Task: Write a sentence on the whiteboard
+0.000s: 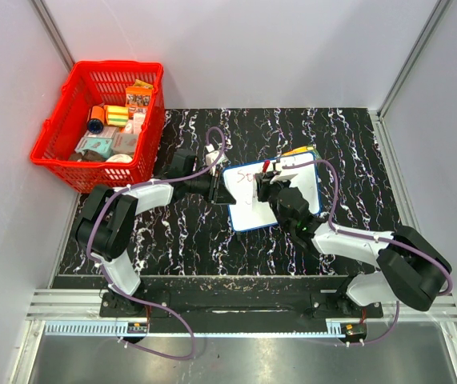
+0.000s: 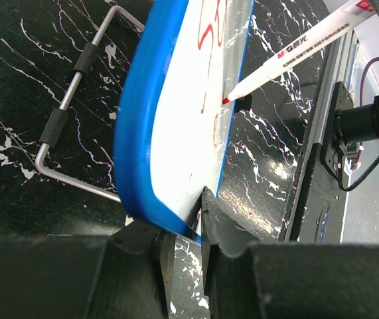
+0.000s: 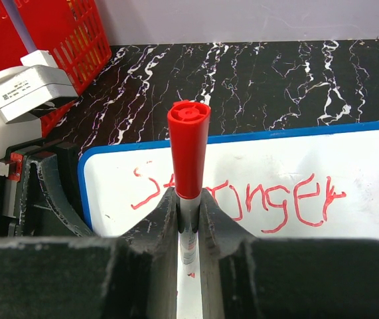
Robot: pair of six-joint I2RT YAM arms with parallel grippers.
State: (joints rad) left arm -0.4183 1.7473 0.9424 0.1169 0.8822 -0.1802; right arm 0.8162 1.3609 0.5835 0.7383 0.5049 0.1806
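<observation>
The whiteboard (image 1: 248, 210), white with a blue frame, lies mid-table. My left gripper (image 1: 218, 190) is shut on its left edge; in the left wrist view the jaws pinch the blue rim (image 2: 143, 199). My right gripper (image 1: 274, 182) is shut on a red-capped marker (image 3: 188, 156), its tip touching the board (image 2: 226, 100). The sentence so reads one red word, "Stronger" (image 3: 269, 199), with a small red mark below it. The right wrist view shows the board (image 3: 362, 166) ahead of the fingers.
A red basket (image 1: 102, 122) with several packets stands at the back left. A metal stand (image 2: 63, 119) pokes out behind the board. A yellow-blue item (image 1: 300, 150) lies under the board's far right corner. Grey walls enclose the mat.
</observation>
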